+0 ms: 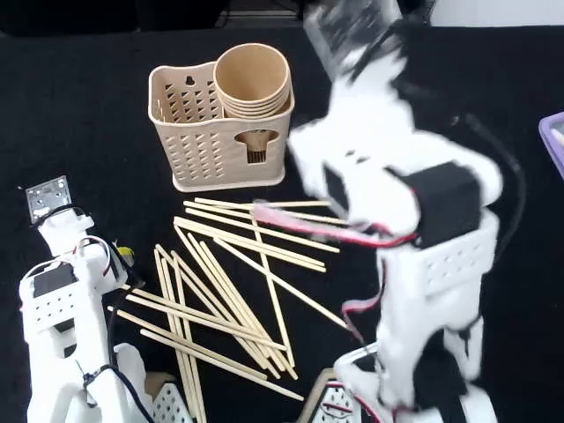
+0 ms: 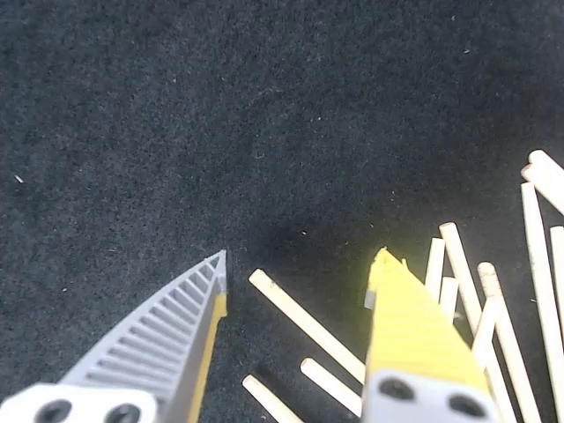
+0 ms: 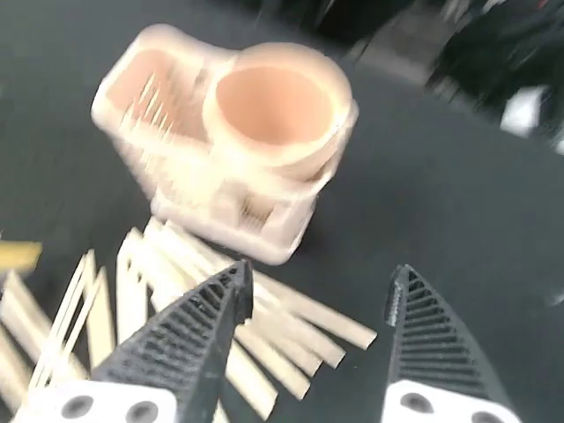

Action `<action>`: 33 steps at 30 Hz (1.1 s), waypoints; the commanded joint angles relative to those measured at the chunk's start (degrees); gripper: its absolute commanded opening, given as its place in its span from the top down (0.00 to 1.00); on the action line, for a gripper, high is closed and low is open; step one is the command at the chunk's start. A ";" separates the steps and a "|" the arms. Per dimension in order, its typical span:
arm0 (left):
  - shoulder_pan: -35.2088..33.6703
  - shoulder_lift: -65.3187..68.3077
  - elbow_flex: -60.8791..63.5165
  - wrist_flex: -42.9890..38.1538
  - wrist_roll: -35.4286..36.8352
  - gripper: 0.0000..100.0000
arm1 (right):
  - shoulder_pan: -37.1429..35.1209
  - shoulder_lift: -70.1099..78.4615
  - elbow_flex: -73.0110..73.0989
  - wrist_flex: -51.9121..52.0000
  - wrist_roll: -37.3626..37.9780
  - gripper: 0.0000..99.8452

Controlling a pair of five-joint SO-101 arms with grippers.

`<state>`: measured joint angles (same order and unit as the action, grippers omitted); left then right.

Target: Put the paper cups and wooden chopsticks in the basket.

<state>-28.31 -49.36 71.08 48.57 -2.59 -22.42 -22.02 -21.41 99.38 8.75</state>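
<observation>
The left gripper [image 2: 301, 257] is spread wide and empty, with the ends of several wooden chopsticks [image 2: 308, 324] lying on the black table [image 2: 264, 88] between its fingers and beside the yellow one. The right gripper [image 3: 322, 269] gapes wide, holding nothing. Beyond its fingertips stands the basket [image 3: 225, 211] with the stacked paper cups [image 3: 273, 110] in one compartment, and more chopsticks lie under and between the fingers

Black table [image 1: 88, 62]: basket [image 1: 207, 159], scattered chopsticks [image 1: 231, 304].

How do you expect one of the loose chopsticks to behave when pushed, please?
Probably stiff and light: the chopsticks are thin, straight wood. Being round and overlapping, one would likely roll or drag its neighbours.
</observation>
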 commanded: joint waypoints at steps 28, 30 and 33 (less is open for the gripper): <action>-4.79 -0.79 -0.92 -0.70 1.23 0.74 | -39.91 -5.23 76.97 -50.29 -3.25 0.75; -6.02 -0.79 -0.92 -0.79 2.90 0.74 | -40.26 -4.26 78.20 -51.60 -3.34 0.75; -7.60 -0.62 -1.54 -0.79 3.69 0.74 | -40.26 -0.84 78.81 -52.57 -3.34 0.75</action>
<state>-33.67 -49.36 71.08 48.57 -0.40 -61.80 -25.01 57.45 48.66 5.85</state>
